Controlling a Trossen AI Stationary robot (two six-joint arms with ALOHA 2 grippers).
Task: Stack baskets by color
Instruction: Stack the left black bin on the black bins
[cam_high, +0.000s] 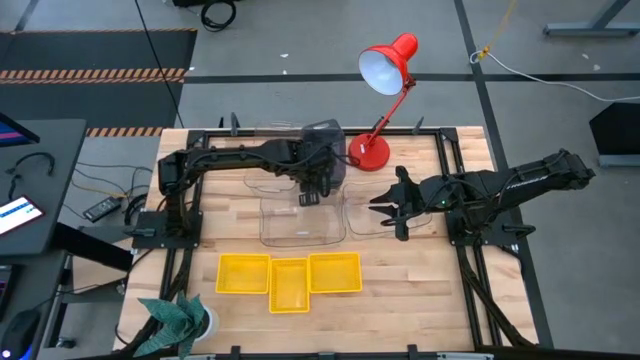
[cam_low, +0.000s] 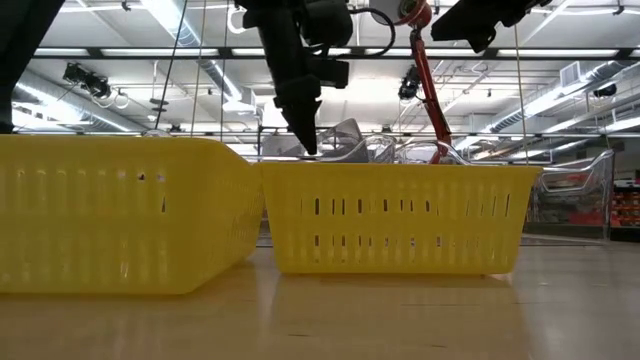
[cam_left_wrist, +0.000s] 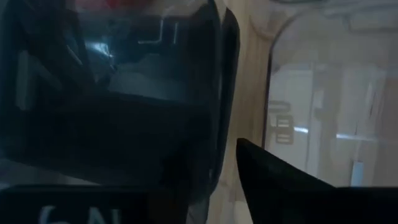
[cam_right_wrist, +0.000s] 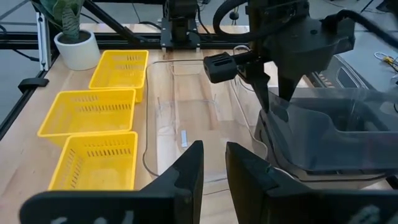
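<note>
**Letting go of the grey basket cleanly**

In the high view, the left gripper (cam_high: 310, 195) hangs just above centre frame, at the lower edge of the dark grey basket (cam_high: 325, 140), which sits at top centre beside the base of the red lamp (cam_high: 385, 70). The right wrist view shows its fingers parted, pointing down at the grey basket's rim with nothing clamped between them. The left wrist view looks straight into the grey plastic, with a clear basket beside it. Whether one grey basket lies there or several nested ones, I cannot tell.

The clear baskets (cam_high: 300, 222) lie spread across the middle of the table (cam_high: 420, 290), overlapping one another and not yet nested. The three yellow baskets (cam_high: 290, 280) sit side by side in a row at lower centre, also unstacked. The right gripper (cam_high: 388, 207) waits right of centre over a clear basket, fingers apart and empty. A potted plant (cam_high: 178, 318) stands at the lower left corner.

The step in hand looks like the release of the grey basket. To do it well:

- Open the fingers fully before moving, so neither pad drags the thin wall.
- Rise straight up until the fingertips clear the rim, then swing away. A sideways exit could push the basket into the lamp base.
- Check that the basket sits level and has not tipped onto the neighbouring clear one.
- Take the clear baskets next, gripping one by a short wall.
</note>
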